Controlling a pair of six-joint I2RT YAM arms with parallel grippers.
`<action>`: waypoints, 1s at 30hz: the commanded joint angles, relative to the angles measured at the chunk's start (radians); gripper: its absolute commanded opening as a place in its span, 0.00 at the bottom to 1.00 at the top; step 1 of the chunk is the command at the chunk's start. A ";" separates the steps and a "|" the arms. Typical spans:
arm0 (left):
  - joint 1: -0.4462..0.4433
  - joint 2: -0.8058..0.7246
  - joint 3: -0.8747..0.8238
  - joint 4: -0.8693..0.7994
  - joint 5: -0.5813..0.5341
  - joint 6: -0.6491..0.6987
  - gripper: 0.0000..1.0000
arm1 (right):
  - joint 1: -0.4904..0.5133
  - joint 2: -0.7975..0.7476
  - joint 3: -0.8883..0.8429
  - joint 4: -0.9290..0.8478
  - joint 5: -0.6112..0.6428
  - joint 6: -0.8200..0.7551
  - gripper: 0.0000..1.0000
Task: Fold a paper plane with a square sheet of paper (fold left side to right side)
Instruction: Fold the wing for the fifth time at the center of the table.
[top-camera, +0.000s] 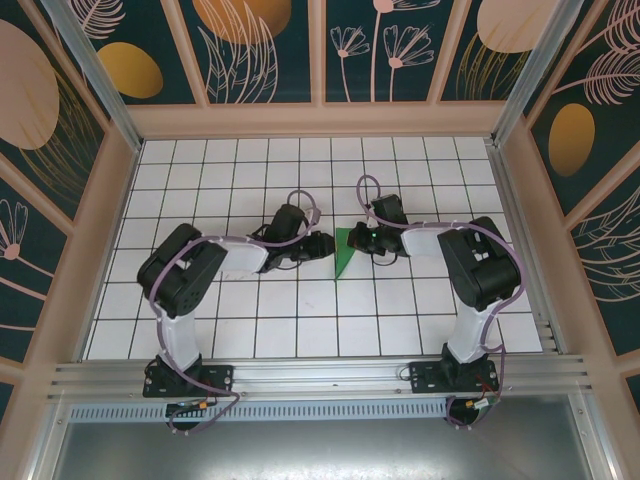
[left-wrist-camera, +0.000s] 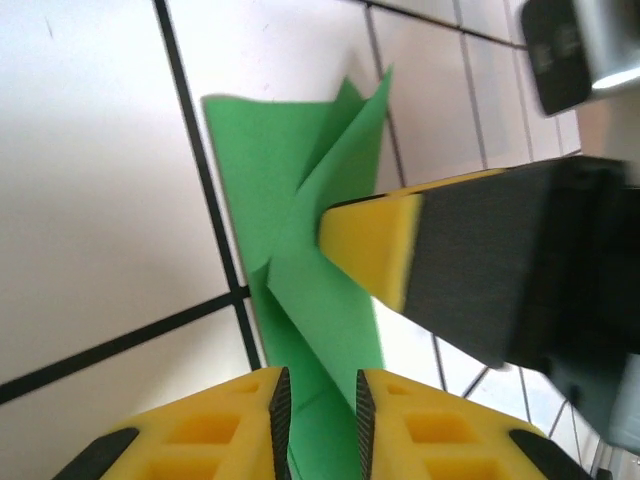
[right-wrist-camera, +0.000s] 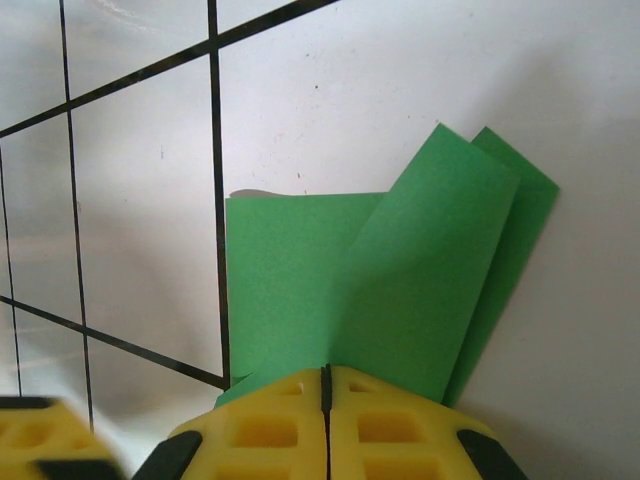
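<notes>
On the tiled counter (top-camera: 250, 330), the folded green paper (top-camera: 346, 255) sits near the middle, flaps raised. The right jaws are closed, pinching one flap. The left jaws stand slightly parted above the paper's left side. Best to close squarely on the fold, then crease slowly.

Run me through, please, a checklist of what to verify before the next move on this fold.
1. Right gripper holds the green paper: ok, its fingers are shut on the right side.
2. Left gripper free of the paper: ok, its jaws are narrowly apart with the paper below them.
3. Paper flat on the tiled table: not ok, a folded flap lifts off the tiles.
4. Room between the grippers: not ok, they sit close together at the paper.
5. Creases pressed sharp: cannot tell.
</notes>
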 joint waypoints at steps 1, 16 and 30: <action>0.004 -0.098 -0.026 -0.060 -0.008 0.046 0.27 | -0.005 0.045 -0.049 -0.117 0.066 -0.008 0.08; -0.084 -0.025 -0.044 0.060 0.238 -0.045 0.21 | -0.001 0.053 -0.042 -0.116 0.059 -0.011 0.08; -0.098 0.046 -0.065 0.110 0.258 -0.076 0.23 | 0.001 0.055 -0.035 -0.124 0.061 -0.016 0.08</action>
